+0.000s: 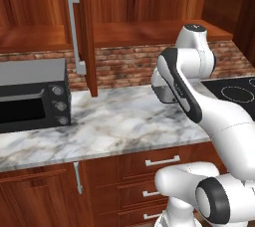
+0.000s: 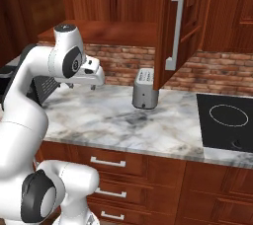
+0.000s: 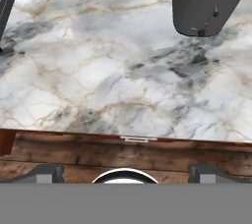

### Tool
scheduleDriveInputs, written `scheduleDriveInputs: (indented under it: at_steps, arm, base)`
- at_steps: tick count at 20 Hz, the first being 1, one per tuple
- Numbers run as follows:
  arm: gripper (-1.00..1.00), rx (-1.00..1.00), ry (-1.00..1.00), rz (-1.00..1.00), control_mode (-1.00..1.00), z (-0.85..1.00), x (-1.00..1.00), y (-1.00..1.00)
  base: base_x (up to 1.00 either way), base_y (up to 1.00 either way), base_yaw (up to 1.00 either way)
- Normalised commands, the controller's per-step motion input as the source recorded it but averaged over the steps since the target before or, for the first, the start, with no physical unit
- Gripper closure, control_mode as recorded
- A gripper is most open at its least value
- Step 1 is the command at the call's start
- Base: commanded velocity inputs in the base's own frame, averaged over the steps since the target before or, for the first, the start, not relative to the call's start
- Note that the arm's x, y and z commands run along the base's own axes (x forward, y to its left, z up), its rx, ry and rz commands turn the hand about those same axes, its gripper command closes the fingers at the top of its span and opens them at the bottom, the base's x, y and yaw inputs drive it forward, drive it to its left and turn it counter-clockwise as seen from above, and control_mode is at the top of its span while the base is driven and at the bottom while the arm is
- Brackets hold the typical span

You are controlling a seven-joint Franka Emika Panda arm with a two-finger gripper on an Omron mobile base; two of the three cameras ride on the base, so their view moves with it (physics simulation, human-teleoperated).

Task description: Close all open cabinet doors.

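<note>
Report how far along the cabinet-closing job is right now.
Done: nothing shows as closed by the robot yet. In hand: the open tool hovers in front of the grey-veined marble counter, holding nothing, apart from any door. Left: two tall reddish-brown wooden upper cabinet doors with their long silver-grey bar handles stand swung out, one on either side of the grey toaster; both need pushing shut.

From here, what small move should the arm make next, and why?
Probably raise the open gripper toward an open cabinet door. That door stands edge-on out over the marble counter, bar handle facing out, while the gripper hangs in front of the counter, empty and apart from the door.
</note>
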Motion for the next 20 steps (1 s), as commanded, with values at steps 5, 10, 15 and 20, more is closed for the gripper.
scheduleDriveInputs:
  at_steps: [5,10,15,20]
  arm:
    - [-1.00,0.00,0.00,0.00,1.00,0.00,0.00,0.00]
    - [-1.00,-0.01,-0.06,0.00,-1.00,-0.09,-0.23,0.00]
    - [-1.00,-0.05,-0.28,0.00,-1.00,-0.14,-0.77,0.00]
    - [-1.00,-0.10,-0.38,0.00,-1.00,-0.07,-0.65,-0.07]
  base:
    - [0.00,0.00,0.00]
    - [-0.02,0.00,0.00]
    - [0.00,0.00,0.00]
    - [0.00,0.00,0.00]
